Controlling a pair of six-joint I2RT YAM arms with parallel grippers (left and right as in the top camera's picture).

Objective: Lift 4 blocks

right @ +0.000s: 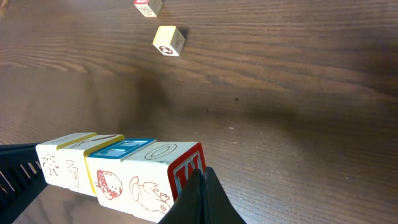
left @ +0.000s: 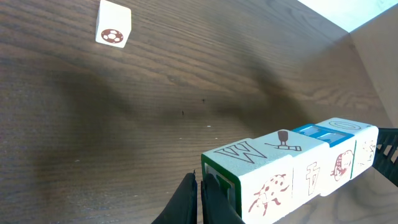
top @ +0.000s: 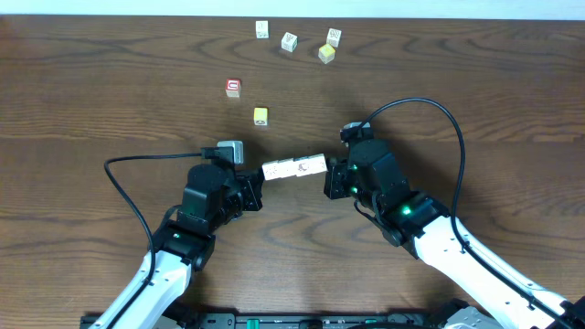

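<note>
**A:** ok so where are the blocks (top: 294,168) sitting rn?

**B:** all four are lining up end to end in one row, hanging between the arms and looking clear of the table (top: 91,73). The left gripper (left: 199,190) is pushing on one end with its fingers pinched together, and the right gripper (right: 200,180) is doing the same at the other end.

**A:** anything else around?

**B:** a red cube (top: 233,87) and a yellow cube (top: 260,115) are sitting further back, well apart.

Four blocks (top: 294,168) sit face to face in one straight row at the centre of the overhead view. The row runs from 9 o'clock to 3 o'clock, with the 3 o'clock end tipped slightly toward 2. They are cream cubes printed with letters and drawings, trimmed green, yellow, blue and red. The row hangs above the table (top: 110,82), pressed endwise between the closed tips of the left gripper (top: 259,178) and right gripper (top: 330,175).
</note>
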